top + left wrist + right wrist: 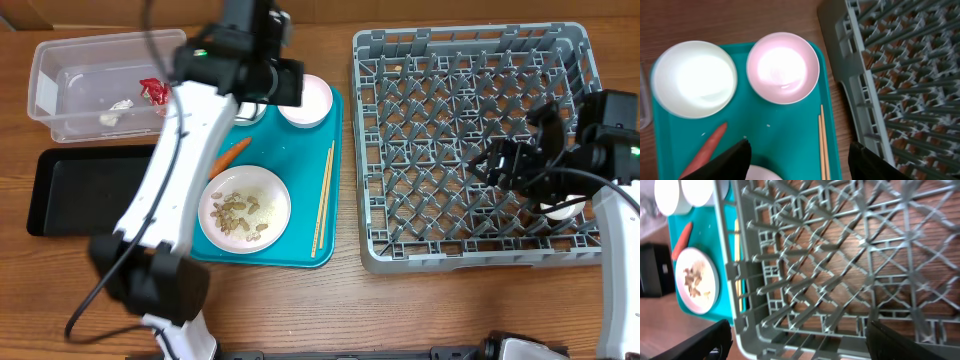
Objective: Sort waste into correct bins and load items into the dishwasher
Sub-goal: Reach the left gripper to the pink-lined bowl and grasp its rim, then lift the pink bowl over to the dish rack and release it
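Observation:
High over the teal tray's far end, my left gripper (262,85) (799,162) is open and holds nothing. Below it lie a white bowl, a pink bowl, the orange carrot (705,150) and the chopsticks (823,145). A white plate (245,207) carries tan scraps and crumbs. The grey dish rack (470,150) (840,255) fills the right side. My right gripper (515,145) (800,340) hovers open and empty above its right half. A white cup (562,211) shows in the rack under that arm. The clear tub (100,85) holds the red wrapper (154,90) and white paper wads (122,104).
A shallow black tray (90,190) lies in front of the clear tub at the left. The teal tray (300,240) sits between the bins and the rack. My left arm crosses over the tray's left side and hides part of one bowl.

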Tool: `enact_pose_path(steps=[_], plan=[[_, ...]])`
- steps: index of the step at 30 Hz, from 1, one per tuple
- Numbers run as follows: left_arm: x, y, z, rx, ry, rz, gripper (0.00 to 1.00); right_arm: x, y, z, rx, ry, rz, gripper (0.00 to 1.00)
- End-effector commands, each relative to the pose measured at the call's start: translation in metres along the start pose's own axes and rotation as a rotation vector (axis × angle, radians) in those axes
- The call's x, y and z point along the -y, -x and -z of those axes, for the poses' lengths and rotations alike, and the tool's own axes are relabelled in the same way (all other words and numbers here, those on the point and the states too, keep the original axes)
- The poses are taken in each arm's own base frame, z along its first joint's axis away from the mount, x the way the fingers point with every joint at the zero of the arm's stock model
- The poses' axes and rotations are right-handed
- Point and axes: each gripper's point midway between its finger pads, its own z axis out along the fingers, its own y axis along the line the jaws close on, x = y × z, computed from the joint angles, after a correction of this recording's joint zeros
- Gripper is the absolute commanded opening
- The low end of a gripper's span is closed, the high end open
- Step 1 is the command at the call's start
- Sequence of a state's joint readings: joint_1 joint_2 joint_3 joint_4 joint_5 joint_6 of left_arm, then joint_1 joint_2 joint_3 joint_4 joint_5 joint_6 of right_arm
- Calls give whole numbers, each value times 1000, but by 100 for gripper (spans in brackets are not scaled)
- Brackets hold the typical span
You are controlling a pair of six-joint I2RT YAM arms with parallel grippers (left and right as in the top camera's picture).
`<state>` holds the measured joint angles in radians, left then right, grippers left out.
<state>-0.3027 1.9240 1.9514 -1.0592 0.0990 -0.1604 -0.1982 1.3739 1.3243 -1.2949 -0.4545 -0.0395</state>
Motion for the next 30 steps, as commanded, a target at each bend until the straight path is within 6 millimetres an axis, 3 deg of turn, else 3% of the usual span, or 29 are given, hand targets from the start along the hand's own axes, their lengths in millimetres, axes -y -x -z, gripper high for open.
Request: enact_pose_path(steps=[1, 4, 10, 25, 30], plan=[[3, -10, -43, -67, 31, -77, 64, -4, 3, 7, 23, -33, 50, 89], [10, -19, -83, -111, 26, -98, 61, -4, 4, 7, 26, -35, 51, 89], [13, -39, -122, -187, 32, -131, 59, -4, 4, 7, 26, -36, 51, 89], [3, -49, -174, -198, 140, -193, 57, -2, 2, 7, 17, -46, 46, 89], [4, -47, -181, -181, 137, -194, 48, -2, 1, 7, 15, -46, 46, 89]])
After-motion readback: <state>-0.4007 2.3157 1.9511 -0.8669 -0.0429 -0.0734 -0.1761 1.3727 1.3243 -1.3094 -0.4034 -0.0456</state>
